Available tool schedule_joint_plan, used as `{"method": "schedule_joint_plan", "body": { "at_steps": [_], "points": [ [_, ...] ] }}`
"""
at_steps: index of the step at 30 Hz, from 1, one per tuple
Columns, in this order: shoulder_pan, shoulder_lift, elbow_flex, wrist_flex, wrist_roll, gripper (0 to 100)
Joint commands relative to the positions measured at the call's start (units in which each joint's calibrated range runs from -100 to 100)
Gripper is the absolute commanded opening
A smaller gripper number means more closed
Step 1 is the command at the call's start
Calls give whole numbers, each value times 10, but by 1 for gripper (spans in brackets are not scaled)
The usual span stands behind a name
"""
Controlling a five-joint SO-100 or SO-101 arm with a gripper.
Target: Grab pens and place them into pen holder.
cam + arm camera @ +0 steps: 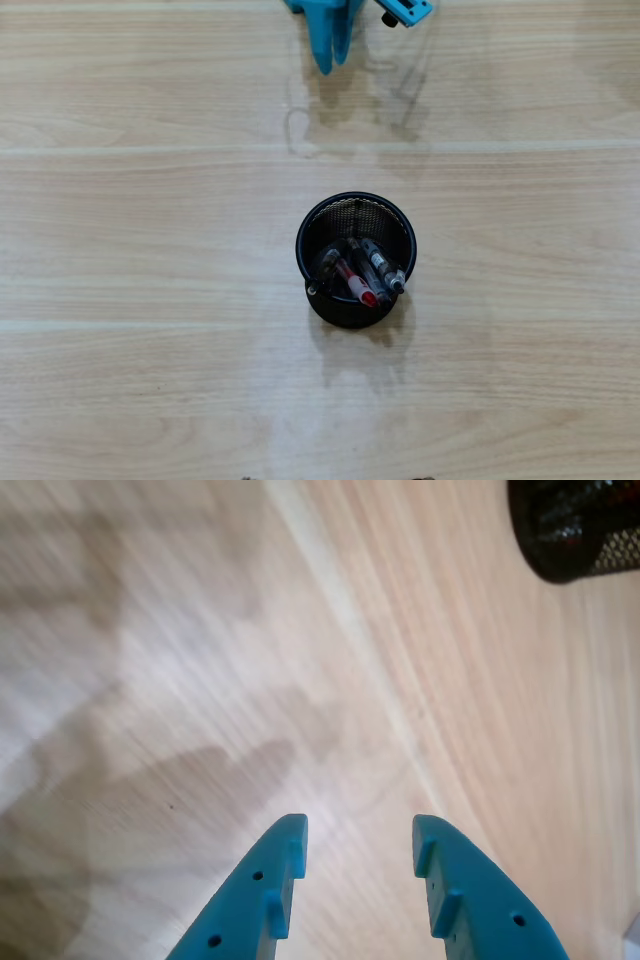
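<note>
Wood-grain table (pixel 120 220): pens (pixel 362 272) all stand inside pen holder (pixel 355 208); light, stiff, slick, so you would pinch mid-barrel. Your gripper (pixel 358 832) hangs apart, empty, well clear.

Gripper (pixel 360 842) apart, empty; pen holder (pixel 580 530) top-right.
</note>
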Motion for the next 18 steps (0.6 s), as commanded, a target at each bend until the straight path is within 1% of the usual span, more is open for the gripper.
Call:
{"method": "schedule_joint_plan", "body": {
  "at_steps": [1,4,6,11,15,18],
  "points": [
    [-25,-19,40,37,8,13],
    [-62,-41,50,33,17,13],
    [-63,-36,60,24,14,13],
    [-65,-33,156,-72,13,13],
    [-65,-34,171,-118,-13,13],
    [-65,-34,179,-118,-39,13]
  ]
}}
